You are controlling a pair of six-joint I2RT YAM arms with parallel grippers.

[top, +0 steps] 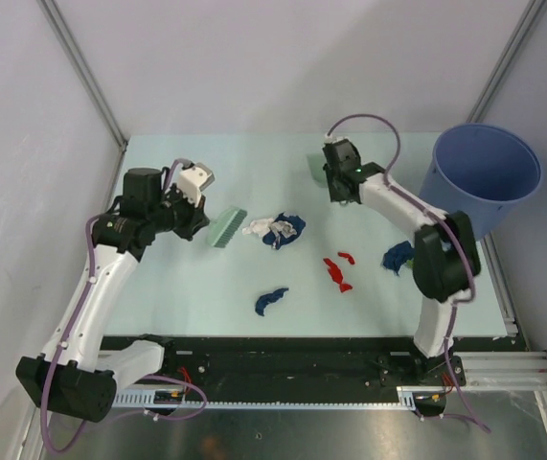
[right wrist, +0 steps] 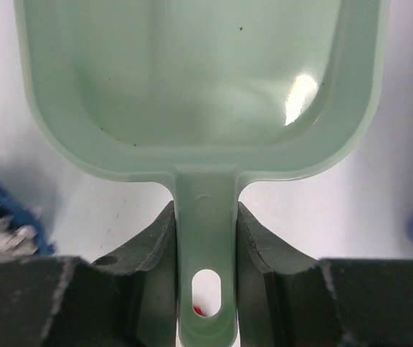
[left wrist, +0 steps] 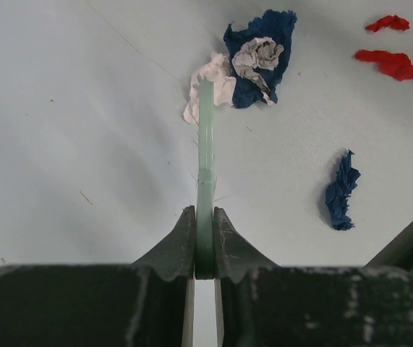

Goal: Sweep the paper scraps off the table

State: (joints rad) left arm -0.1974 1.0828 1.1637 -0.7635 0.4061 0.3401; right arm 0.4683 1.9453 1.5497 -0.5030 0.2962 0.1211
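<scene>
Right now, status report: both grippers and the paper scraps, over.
Left gripper shut on brush. Right gripper shut on dustpan handle. Paper scraps scattered on table, dustpan empty. Nothing blocking the brush.

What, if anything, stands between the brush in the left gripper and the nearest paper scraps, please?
Nothing visible does. The brush, clamped in the left gripper, is held in the air short of the white scrap of the blue-and-white clump; bare table flanks the brush.
</scene>
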